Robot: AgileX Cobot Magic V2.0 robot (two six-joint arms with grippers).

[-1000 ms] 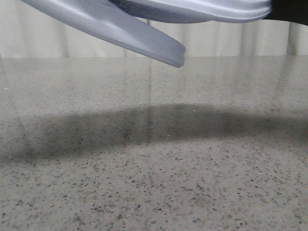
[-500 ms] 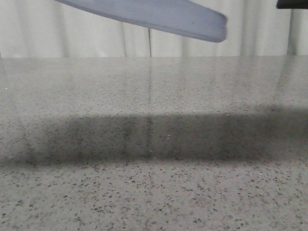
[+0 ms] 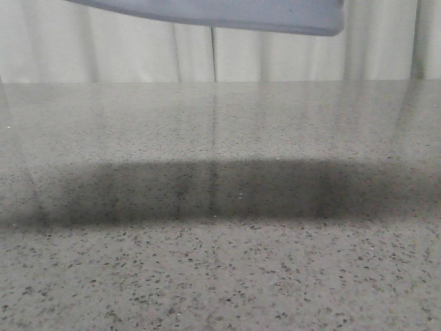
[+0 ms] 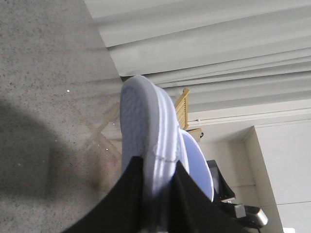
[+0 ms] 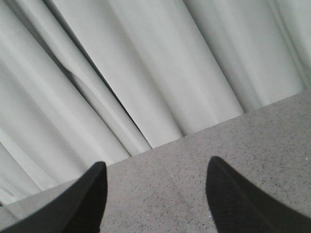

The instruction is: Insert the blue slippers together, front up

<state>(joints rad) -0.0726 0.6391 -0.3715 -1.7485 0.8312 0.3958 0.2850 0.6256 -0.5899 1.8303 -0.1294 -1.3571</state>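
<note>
A: Where is the pair at this moment?

B: Nearest the lens in the left wrist view, the left pincer (image 4: 155, 194) is seen clamped on one pale blue-white moulded foam slipper (image 4: 143, 141), gripped across its edge. A second slipper of the same foam (image 4: 199, 162) is glimpsed just behind it; whether the two are nested cannot be told. From the front, a pale sole (image 3: 227, 14) is held aloft, well above the speckled grey stone counter (image 3: 220, 262).

A: And the other arm?

B: The right pincer (image 5: 155, 199) is spread apart and holds nothing, aimed over the counter toward the white pleated curtain (image 5: 146, 73).

A: How should the step be handled?

B: The clamp is best kept firm and the sole level, so that the top sides remain facing up
</note>
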